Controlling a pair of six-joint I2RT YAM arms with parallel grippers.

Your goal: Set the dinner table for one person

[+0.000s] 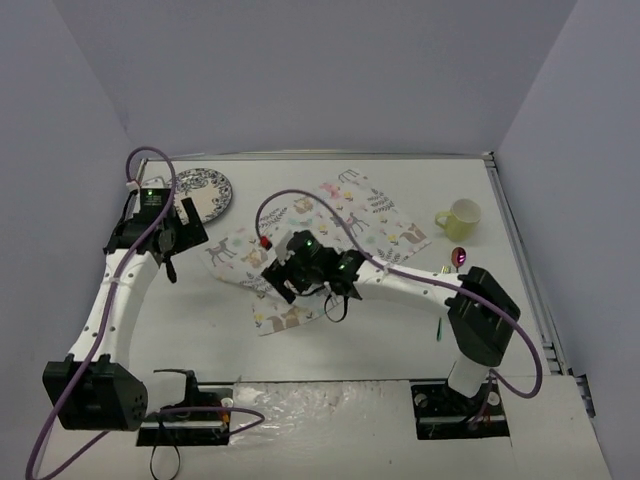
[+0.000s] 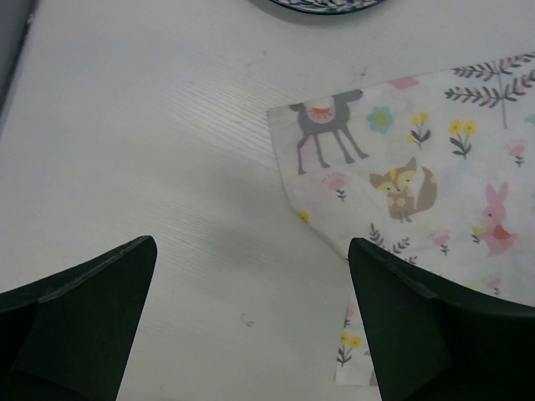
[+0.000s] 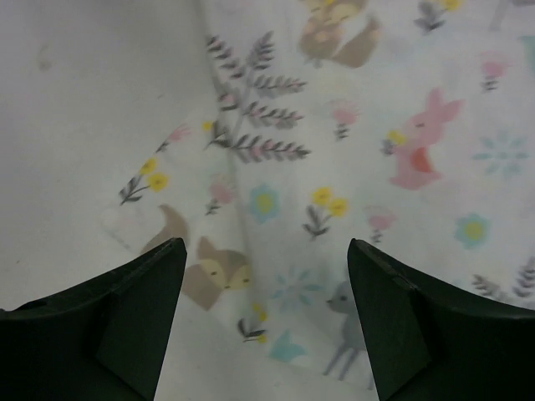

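Table (image 1: 330, 350): white top, fills the floor of the enclosure and carries everything in view.

Placemat (image 1: 335, 230): lies at centre, turned diagonally to the table edges. Flat for the most part, with its near-left part folded so that a flap juts out past the fold.

Plate (image 1: 205, 190): far left, on bare table, near the placemat's left corner but apart from it.

Cup (image 1: 458, 218): yellow, upright, far right, just off the placemat's right corner. A small dark-red item (image 1: 460, 256) lies just in front of it, too small to identify.

Left gripper (image 1: 172, 250): released, jaws spread wide with nothing between them. In its wrist view it hangs over bare table (image 2: 125, 125), and the placemat's edge (image 2: 418, 167) sits by the right-hand finger (image 2: 435, 334).

Right gripper (image 1: 283, 283): also released, jaws apart and empty. Its wrist view shows it over the placemat's near-left corner (image 3: 334, 167), with printed foxes and flowers between the fingers (image 3: 109, 334).
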